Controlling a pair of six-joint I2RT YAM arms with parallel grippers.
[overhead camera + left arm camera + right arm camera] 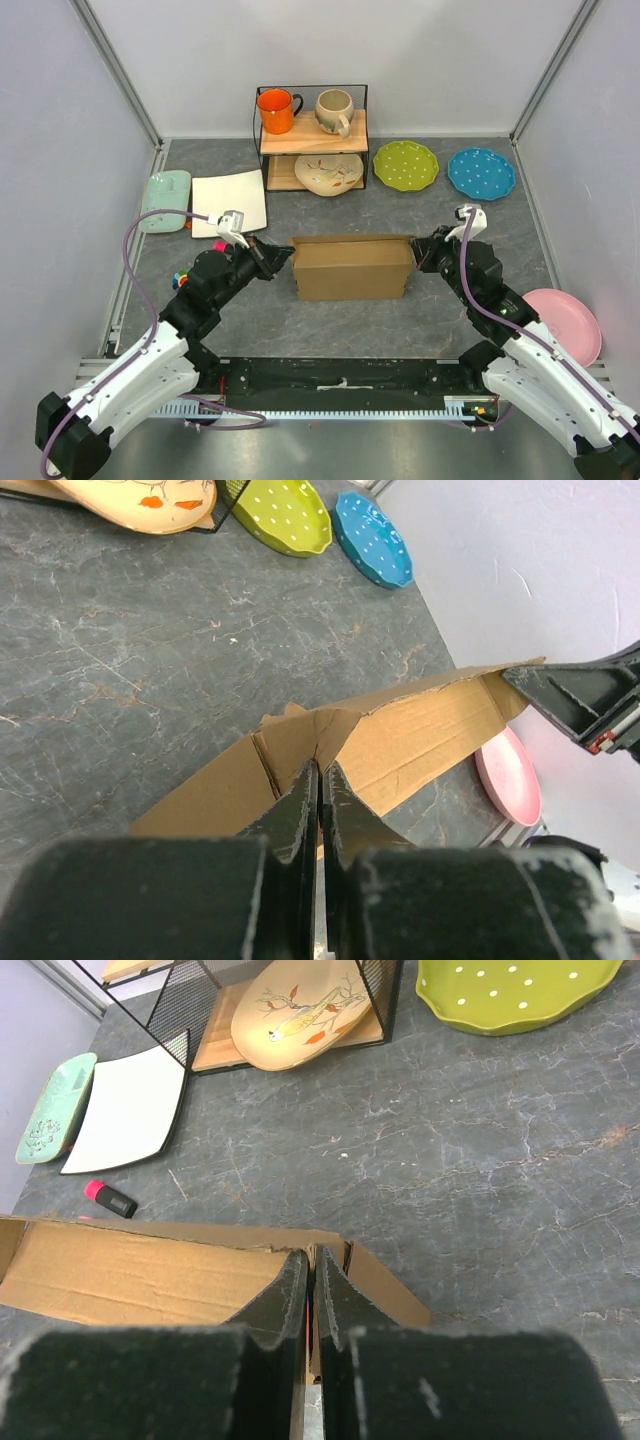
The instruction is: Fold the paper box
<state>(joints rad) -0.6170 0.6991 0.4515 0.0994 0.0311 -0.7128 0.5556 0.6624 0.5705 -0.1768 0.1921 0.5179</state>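
Top external view: the left claw sits at the left end of the plain brown corrugated cardboard paper box. The box stands open-topped at the middle of the grey stone-patterned surface, between the two arms. The right claw sits at its right end.

Left wrist view: the left claw is clenched. Its fingers are pressed together with a hairline gap, and their tips are on the top edge of the box's left end wall, where a folded flap meets it. A thin edge of cardboard appears pinched there.

Right wrist view: the right claw is likewise clenched, grasping the right end wall. A brown sliver of cardboard shows between its fingers.

A round pink plate lies on the surface, well right of the box and apart from both claws.
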